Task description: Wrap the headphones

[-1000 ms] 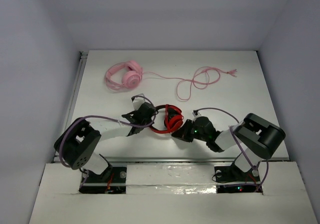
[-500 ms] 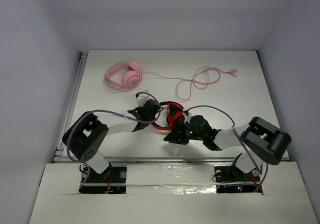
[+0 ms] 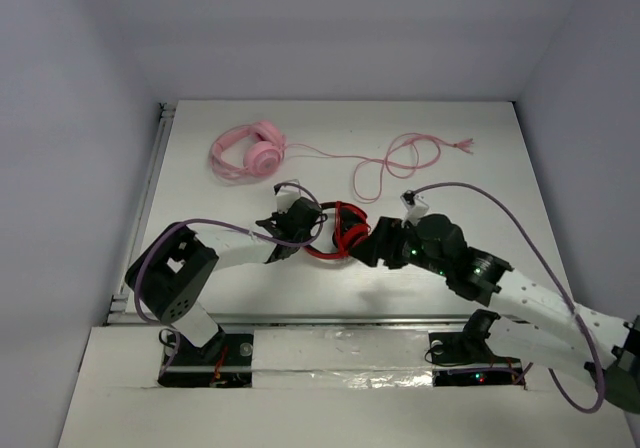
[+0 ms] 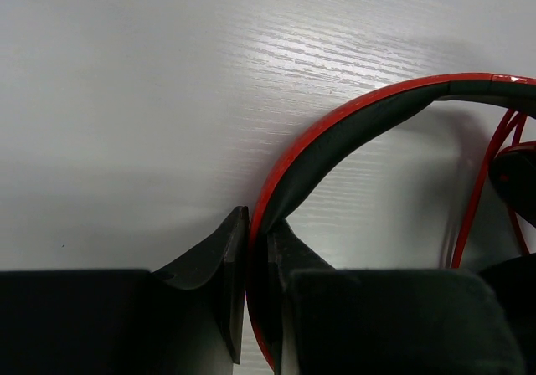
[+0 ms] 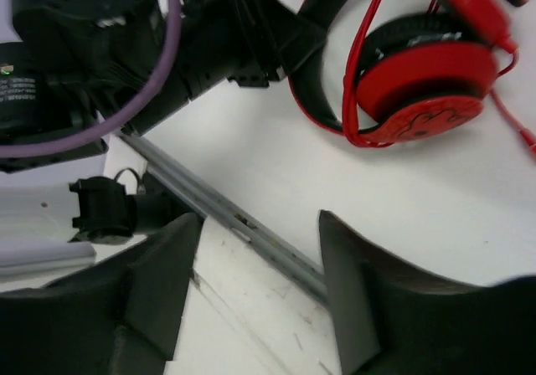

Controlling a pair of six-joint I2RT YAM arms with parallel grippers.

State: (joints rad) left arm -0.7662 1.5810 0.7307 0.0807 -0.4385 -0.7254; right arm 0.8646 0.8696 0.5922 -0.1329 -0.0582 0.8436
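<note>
Left wrist: left hand (image 4: pixel 255 228) clamps headphones (image 4: pixel 360 117) by band, right hand (image 5: pixel 258 224) open/empty; cable (image 4: pixel 481 192) looks partly looped round cups (image 5: pixel 419 90), wrap prob. unfinished.

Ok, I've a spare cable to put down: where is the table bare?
Bare: on the white table, the left side nearer than the pink over-ear headphones; the far strip behind the looped pink cable. Crowded: around the red-and-black headphones.
</note>
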